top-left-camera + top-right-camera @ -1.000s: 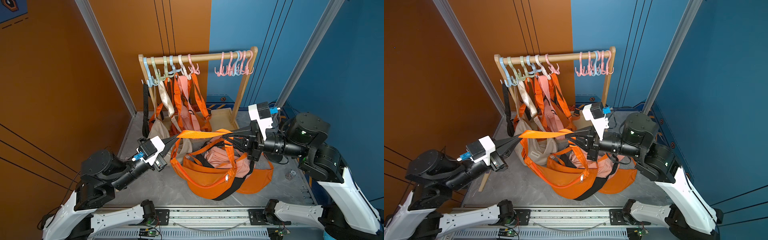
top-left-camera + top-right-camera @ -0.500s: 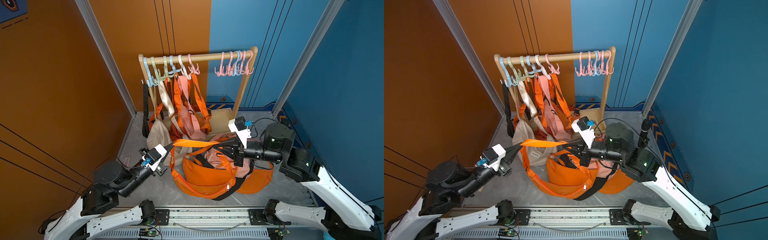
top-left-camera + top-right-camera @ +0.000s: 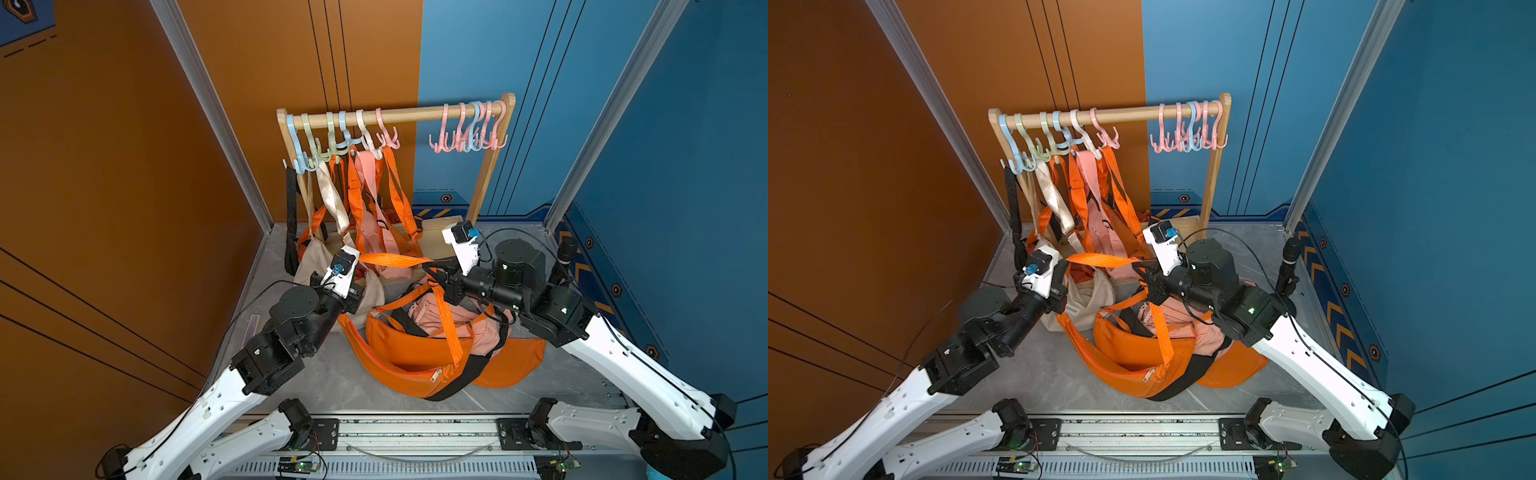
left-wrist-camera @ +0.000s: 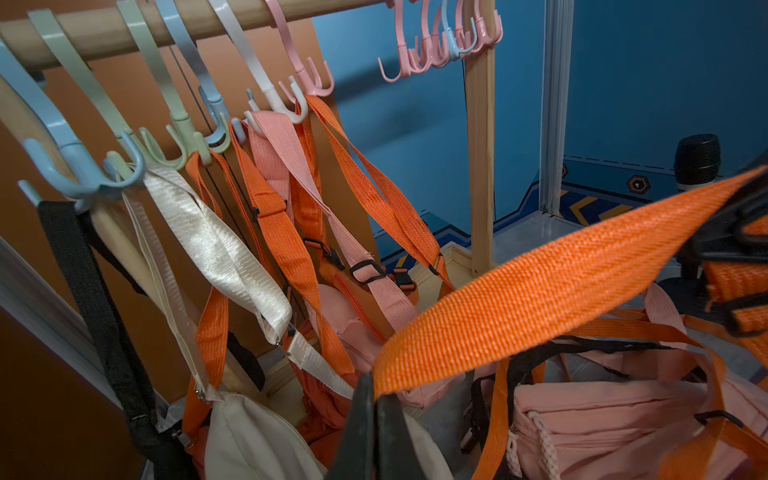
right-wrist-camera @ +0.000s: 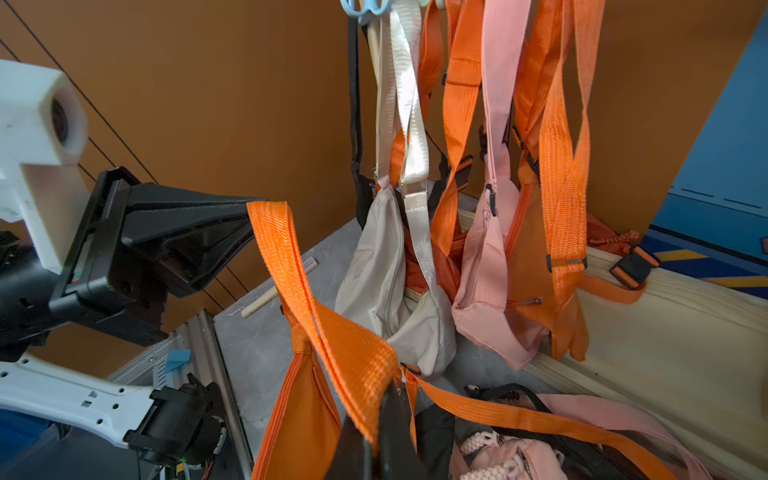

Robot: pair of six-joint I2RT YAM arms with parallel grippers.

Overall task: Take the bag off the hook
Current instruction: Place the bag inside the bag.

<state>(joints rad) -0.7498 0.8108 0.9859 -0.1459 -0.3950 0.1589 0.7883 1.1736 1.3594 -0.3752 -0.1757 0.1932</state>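
An orange bag (image 3: 411, 353) (image 3: 1133, 349) lies on the floor in front of the rack. Its orange strap (image 3: 390, 261) (image 3: 1100, 261) is off the hooks and stretched level between my two grippers. My left gripper (image 3: 360, 258) (image 3: 1065, 262) (image 4: 376, 399) is shut on one end of the strap (image 4: 540, 286). My right gripper (image 3: 429, 267) (image 3: 1140, 266) (image 5: 374, 432) is shut on the other end of the strap (image 5: 316, 316). The pink hook (image 3: 386, 133) (image 4: 311, 79) nearest the rail's middle holds an orange strap.
A wooden rail (image 3: 415, 113) carries several hooks; those on the left hold a beige bag (image 3: 316, 257), a pink bag (image 3: 378, 237) and orange straps. Bare pink hooks (image 3: 469, 133) cluster at the right end. More pink and orange bags (image 3: 478, 324) lie heaped on the floor.
Both grippers, still shut on the strap, dipped and then moved back toward the rack. They stand closer together now, so the span of strap between them is shorter.
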